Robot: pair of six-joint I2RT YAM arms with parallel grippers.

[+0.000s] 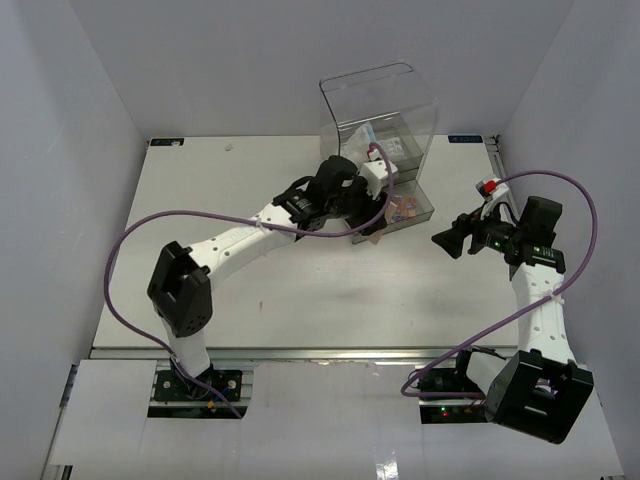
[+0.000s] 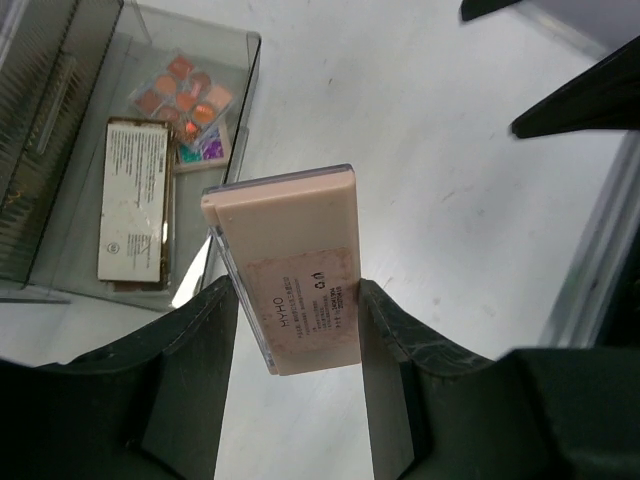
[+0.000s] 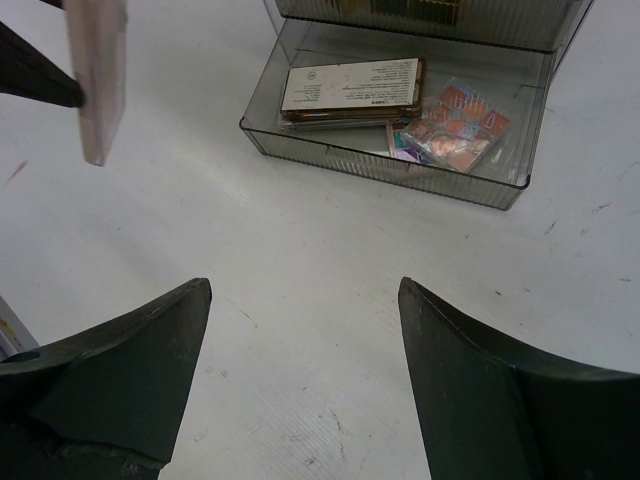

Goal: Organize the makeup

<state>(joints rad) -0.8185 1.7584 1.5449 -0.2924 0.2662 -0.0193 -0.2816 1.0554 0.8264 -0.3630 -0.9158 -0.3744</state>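
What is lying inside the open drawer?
The drawer holds a brown palette, white label up, and a multicoloured palette beside it. Another palette partly shows from under the multicoloured one.

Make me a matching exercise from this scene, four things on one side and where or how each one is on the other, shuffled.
Column one:
1 pink palette
2 brown palette
3 multicoloured palette
4 right gripper

Column two:
A open, holding nothing
B in the drawer, printed label up
C clamped in the left gripper
D in the drawer, colour pans showing

Pairs: 1-C, 2-B, 3-D, 4-A
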